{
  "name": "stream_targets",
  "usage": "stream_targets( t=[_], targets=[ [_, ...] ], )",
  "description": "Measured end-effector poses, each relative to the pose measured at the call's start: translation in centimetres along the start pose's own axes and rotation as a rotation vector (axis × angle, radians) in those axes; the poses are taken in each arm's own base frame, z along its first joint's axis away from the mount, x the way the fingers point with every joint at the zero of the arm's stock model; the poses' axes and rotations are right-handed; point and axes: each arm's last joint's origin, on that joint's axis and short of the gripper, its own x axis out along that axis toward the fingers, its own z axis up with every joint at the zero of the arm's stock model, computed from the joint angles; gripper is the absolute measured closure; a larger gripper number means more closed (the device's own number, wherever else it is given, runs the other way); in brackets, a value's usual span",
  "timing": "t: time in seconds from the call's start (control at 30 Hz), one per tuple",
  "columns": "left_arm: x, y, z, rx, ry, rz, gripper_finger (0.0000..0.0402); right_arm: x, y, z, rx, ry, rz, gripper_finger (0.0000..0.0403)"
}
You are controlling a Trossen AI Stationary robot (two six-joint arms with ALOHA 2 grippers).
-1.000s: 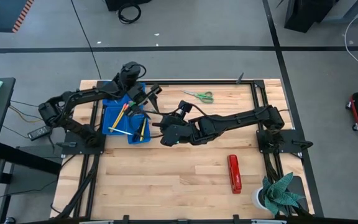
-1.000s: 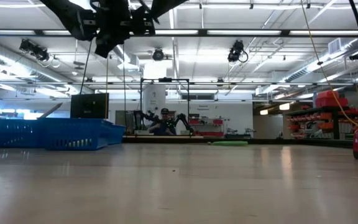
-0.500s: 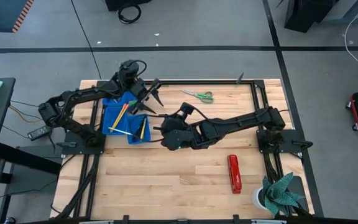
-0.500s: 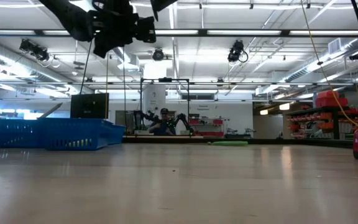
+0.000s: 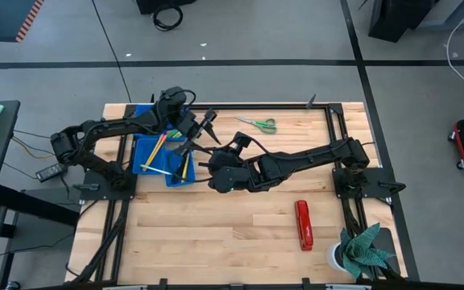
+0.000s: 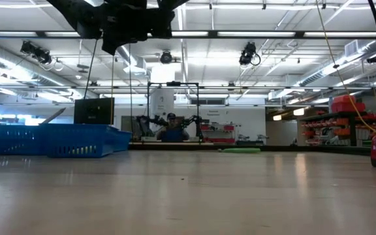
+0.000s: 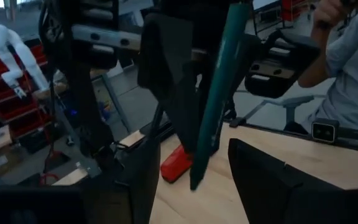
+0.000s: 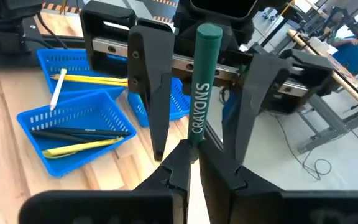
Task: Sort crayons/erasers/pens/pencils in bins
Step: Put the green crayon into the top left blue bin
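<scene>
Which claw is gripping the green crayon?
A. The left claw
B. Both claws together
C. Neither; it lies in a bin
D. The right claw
D: the right claw pinches the base of the green crayon, while the left claw stands open around it without touching.

Four blue bins (image 5: 156, 158), one green crayon (image 8: 201, 87) — one stapler (image 5: 303, 225), one scissors (image 5: 258, 123)

Bins (image 5: 161, 157) lie well below left fingers (image 5: 208, 122); beyond right fingers (image 8: 179, 163) table (image 5: 240, 234) lies open (stapler (image 5: 303, 225), scissors (image 5: 258, 123) well apart).
</scene>
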Motion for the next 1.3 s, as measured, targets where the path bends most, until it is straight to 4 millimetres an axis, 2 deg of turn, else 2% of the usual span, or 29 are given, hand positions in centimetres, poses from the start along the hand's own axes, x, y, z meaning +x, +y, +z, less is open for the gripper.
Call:
stream_targets(
  t=[0.27,0.73,0.93,1.1,1.3],
  targets=[
    [1.0,-0.2,1.3,0.023,-0.054,-0.024,0.0208,-0.2,0.0,-0.5,0.01,0.04,0.013,0.0366],
    [1.2,-0.5,1.4,0.003,-0.087,-0.109,0.0208,-0.2,-0.2,-1.0,0.015,0.068,-0.019,0.0366],
    [2.1,-0.8,1.6,0.003,-0.078,-0.087,0.0213,-0.2,-0.2,-1.0,0.021,0.068,-0.022,0.0366],
    [2.4,-1.0,1.6,0.002,-0.082,-0.097,0.0265,-0.2,-0.2,-1.0,0.021,0.067,-0.023,0.0366],
    [2.2,-0.9,1.5,-0.015,-0.07,-0.077,0.0382,-0.2,-0.2,-1.0,0.017,0.067,-0.023,0.0366]
  ],
)
